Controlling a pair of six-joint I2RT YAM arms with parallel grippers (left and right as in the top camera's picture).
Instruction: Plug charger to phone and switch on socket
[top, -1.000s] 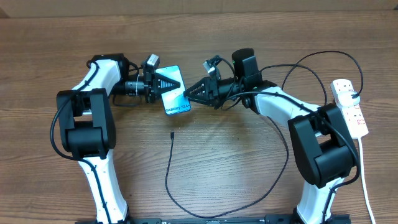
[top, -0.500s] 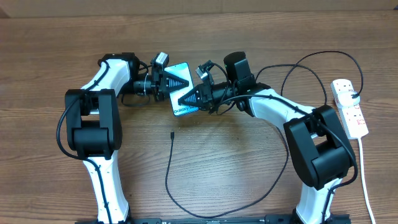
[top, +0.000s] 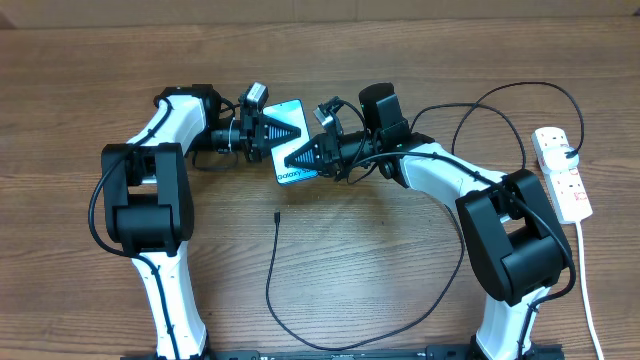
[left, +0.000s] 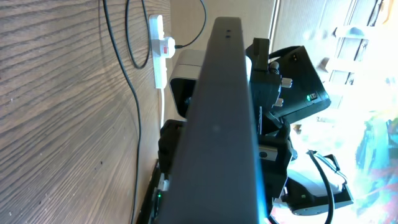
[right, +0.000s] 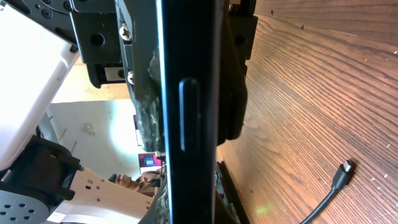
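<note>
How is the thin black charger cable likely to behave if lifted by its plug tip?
Probably floppy: the charger cable lies in loose curves on the table, so the rest would sag and drag behind. It is likely light, being so thin. The small plug tip offers little to hold, so it may twist or slip in a grip.
</note>
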